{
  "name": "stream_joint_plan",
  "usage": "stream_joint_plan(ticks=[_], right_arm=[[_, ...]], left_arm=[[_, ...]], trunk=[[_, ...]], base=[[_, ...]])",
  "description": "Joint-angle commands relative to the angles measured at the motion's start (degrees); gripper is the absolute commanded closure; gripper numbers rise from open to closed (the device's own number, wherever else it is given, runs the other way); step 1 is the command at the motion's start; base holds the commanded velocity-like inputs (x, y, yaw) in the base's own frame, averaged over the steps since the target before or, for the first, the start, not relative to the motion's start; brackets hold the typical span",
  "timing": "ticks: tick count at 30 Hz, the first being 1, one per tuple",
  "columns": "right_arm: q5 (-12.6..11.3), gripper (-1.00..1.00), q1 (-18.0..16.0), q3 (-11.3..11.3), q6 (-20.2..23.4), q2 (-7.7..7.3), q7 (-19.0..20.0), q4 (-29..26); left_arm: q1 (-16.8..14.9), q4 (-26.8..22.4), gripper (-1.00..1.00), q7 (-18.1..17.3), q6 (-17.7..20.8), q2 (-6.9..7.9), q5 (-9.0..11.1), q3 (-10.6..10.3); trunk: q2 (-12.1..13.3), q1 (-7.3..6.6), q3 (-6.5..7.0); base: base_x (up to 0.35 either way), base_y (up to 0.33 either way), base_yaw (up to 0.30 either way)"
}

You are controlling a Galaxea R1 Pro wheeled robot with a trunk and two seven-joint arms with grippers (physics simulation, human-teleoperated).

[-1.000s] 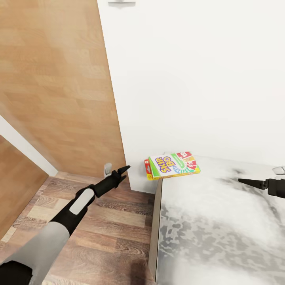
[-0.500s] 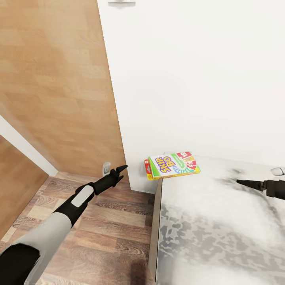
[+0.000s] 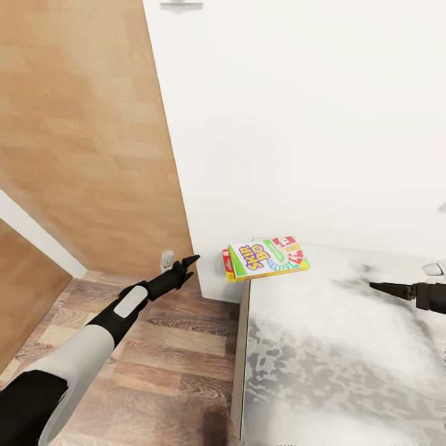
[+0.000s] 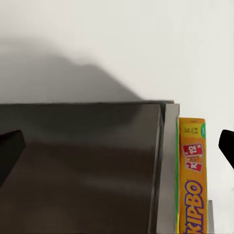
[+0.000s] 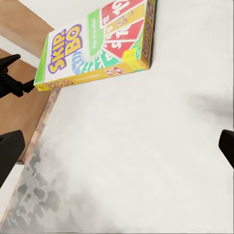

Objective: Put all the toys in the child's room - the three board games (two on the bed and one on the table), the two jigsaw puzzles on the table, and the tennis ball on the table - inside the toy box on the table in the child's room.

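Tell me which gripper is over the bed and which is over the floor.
The right gripper hovers over the bed; the left gripper is beyond its edge, above the wooden floor, beside the SKIP-BO box.

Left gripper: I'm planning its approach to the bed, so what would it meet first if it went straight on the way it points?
Probably the dark end of the bed, just beside the SKIP-BO box. The left gripper is open and aims there, though depth is unclear.
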Motion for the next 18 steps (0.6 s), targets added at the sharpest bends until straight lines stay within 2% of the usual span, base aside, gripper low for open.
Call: stream_joint_plan(ticks=[1,10,18], right_arm=[[0.1,-1.0,-0.1,0.0,0.3,0.0,0.2,0.0],[0.2,-1.0,0.0,-0.1,0.3,0.01,0.2,0.0],[0.2,-1.0,0.0,-0.1,0.3,0.01,0.2,-0.1]], left_arm=[[-0.2,0.2,-1.0,-0.1,0.2,-0.01,0.5,-0.3],[-0.7,0.6,-1.0,-0.1,0.1,-0.22,0.4,-0.4],[-0.8,0.8,-1.0,-0.1,0.1,-0.41,0.3,-0.5]], trunk=[[0.0,0.0,-0.04],[0.0,0.0,-0.04],[0.0,0.0,-0.04]], base=[[0.0,0.0,-0.182],[0.0,0.0,-0.191],[0.0,0.0,-0.077]])
